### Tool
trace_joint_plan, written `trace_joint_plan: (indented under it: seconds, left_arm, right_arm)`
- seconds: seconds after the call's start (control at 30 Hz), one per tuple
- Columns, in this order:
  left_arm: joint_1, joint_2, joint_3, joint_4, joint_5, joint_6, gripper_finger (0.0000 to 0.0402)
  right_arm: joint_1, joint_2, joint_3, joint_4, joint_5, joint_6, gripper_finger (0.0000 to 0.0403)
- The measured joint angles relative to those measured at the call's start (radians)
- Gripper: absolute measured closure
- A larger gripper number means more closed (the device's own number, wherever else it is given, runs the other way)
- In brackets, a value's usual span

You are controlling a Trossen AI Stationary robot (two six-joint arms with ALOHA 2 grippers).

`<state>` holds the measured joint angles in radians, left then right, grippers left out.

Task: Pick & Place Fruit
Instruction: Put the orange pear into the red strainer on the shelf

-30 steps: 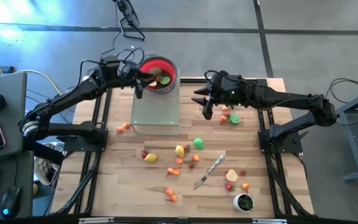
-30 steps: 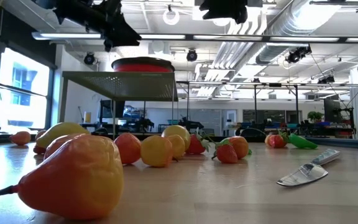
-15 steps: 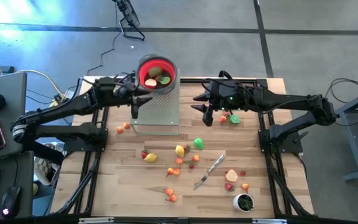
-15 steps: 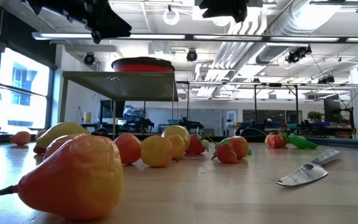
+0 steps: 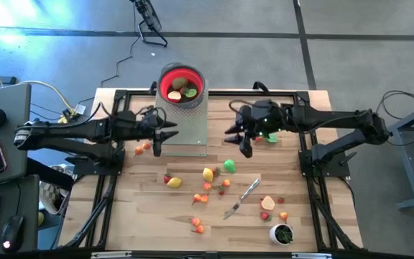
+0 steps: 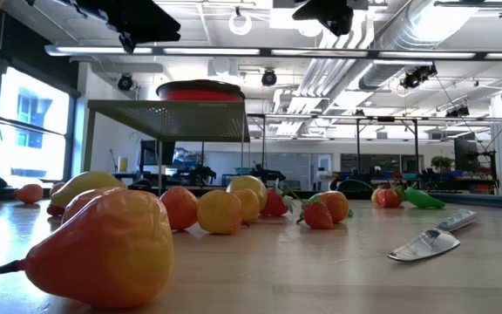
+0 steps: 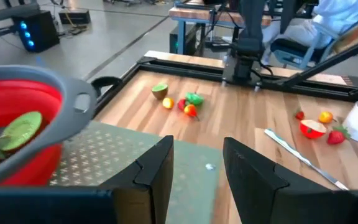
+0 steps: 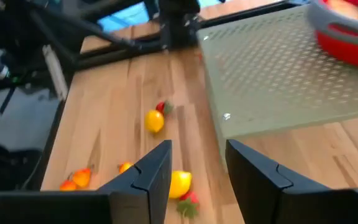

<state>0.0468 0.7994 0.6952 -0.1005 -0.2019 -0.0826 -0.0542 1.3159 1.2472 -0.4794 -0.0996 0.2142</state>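
While both arms are held above the table (image 5: pixel 149 208), nothing is gripped by either: the left hand (image 5: pixel 157 139) is seen with fingers (image 7: pixel 157 171) parted and empty at the near left edge of the perforated metal stand (image 5: pixel 182 122), and the right hand (image 5: pixel 241 138) likewise unclenched and empty just right of that stand. The fruit (image 5: pixel 208 174) is found scattered across the wood, with several pieces lying in the red bowl (image 5: pixel 182 83) at the stand's far end. A silver knife (image 5: pixel 243 198) lies among the pieces.

- Wooden table (image 5: pixel 142 208)
- Perforated stand (image 5: pixel 180 129), rear centre
- Scattered fruit (image 5: pixel 208 174)
- Knife (image 5: pixel 241 199)
- White cup (image 5: pixel 281 233), front right corner
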Motion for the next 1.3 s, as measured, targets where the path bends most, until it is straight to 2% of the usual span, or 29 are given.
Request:
trace_joint_plan:
  seconds: [0.23,0.47,0.87,1.3]
  left_arm:
    - [-0.133,0.0,0.0,0.001,-0.113,-0.001,0.0266]
    - [-0.21,0.0,0.0,0.001,-0.158,-0.005,0.0266]
    - [-0.313,-0.004,0.0,-0.003,-0.266,-0.001,0.0266]
    - [-0.369,-0.162,0.002,-0.071,-0.287,-0.002,0.0266]
  right_arm:
    - [0.12,0.064,0.0,0.006,0.074,-0.081,0.0259]
    - [0.192,0.146,0.0,-0.008,0.153,-0.13,0.0259]
    - [0.199,0.258,-0.001,-0.104,0.131,-0.063,0.0259]
    - [0.244,0.338,-0.005,-0.12,0.128,-0.026,0.0259]
